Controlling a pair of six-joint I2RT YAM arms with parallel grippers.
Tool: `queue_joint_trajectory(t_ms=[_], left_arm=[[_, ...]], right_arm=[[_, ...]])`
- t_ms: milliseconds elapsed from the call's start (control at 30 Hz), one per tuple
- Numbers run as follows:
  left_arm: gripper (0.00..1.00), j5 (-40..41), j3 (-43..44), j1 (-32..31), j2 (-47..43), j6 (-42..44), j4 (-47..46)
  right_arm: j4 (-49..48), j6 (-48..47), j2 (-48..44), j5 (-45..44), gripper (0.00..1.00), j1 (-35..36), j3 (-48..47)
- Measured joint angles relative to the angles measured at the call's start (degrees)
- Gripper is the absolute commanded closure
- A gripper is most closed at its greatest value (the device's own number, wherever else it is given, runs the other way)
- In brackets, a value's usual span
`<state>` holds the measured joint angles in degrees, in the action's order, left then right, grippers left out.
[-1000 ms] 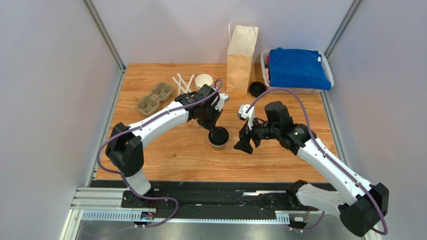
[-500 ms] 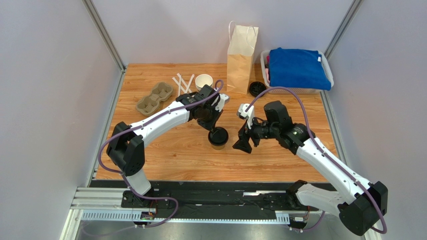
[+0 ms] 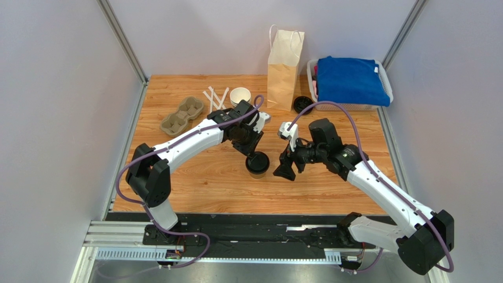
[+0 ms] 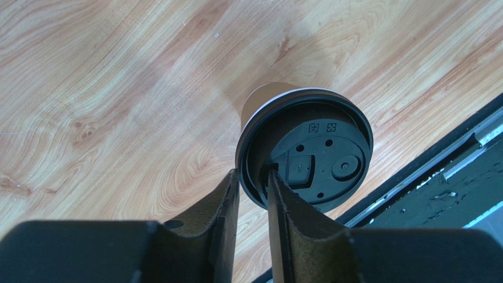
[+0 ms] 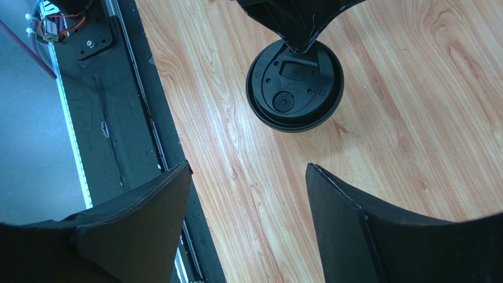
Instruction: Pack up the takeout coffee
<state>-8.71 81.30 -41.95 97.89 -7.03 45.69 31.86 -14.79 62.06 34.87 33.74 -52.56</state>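
The takeout coffee (image 3: pixel 257 163), a small brown cup with a black lid, is at the table's middle front. It also shows in the left wrist view (image 4: pixel 307 154) and the right wrist view (image 5: pixel 295 88). My left gripper (image 3: pixel 254 152) is slightly open at the lid's rim, one finger inside and one outside (image 4: pixel 254 177). I cannot tell whether the cup rests on the wood or hangs just above it. My right gripper (image 3: pixel 286 171) is open and empty just right of the cup (image 5: pixel 248 171). The tall paper bag (image 3: pixel 284 65) stands at the back.
A pulp cup carrier (image 3: pixel 182 115), white stirrers (image 3: pixel 215 97) and lidless cups (image 3: pixel 240 95) lie at the back left. A loose black lid sits beside the bag. A white basket with a blue cloth (image 3: pixel 349 79) is at the back right. A black rail (image 3: pixel 254 233) runs along the near edge.
My right gripper has drifted slightly left toward the cup. My left gripper has opened a little at the lid rim, almost still.
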Motion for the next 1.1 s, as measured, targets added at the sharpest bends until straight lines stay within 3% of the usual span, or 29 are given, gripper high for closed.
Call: queue_joint_trajectory(t_ms=[200, 367, 433, 533, 633, 667, 767, 867, 1100], left_arm=[[0.49, -0.4, 2.5, 0.5, -0.1, 0.3, 0.7], [0.21, -3.1, 3.8, 4.2, -2.9, 0.5, 1.4], [0.21, -6.5, 3.8, 7.5, -5.5, 0.0, 1.2], [0.25, -14.4, 3.1, 12.4, -10.6, -1.1, -1.4], [0.43, -24.0, -1.7, 13.4, -16.4, -3.8, -8.2], [0.53, -27.9, -4.7, 13.4, -18.3, -5.8, -11.3], [0.69, -38.4, -13.9, 12.9, -20.0, -13.4, -20.9], [0.77, -43.9, -20.6, 12.9, -16.7, -20.1, -27.6], [0.87, -47.4, -24.7, 13.1, -11.1, -27.8, -34.9]], right_arm=[[0.0, 0.0, 0.4, 0.1, 0.23, 0.0, -0.5], [0.3, 1.6, 1.1, 0.0, 0.21, -1.0, -2.1], [0.7, 3.6, 2.8, 0.7, 0.21, -2.7, -4.2], [0.7, 9.3, 8.1, 4.6, 0.22, -6.8, -8.7], [-1.0, 17.9, 12.3, 8.7, 0.3, -9.2, -10.4], [-1.8, 20.9, 13.2, 10.0, 0.37, -9.5, -10.4], [-6.7, 30.6, 15.2, 14.0, 0.55, -9.1, -9.2], [-9.9, 37.3, 17.7, 17.0, 0.67, -8.0, -8.4], [-14.3, 46.8, 23.2, 19.2, 0.79, -6.8, -5.4]])
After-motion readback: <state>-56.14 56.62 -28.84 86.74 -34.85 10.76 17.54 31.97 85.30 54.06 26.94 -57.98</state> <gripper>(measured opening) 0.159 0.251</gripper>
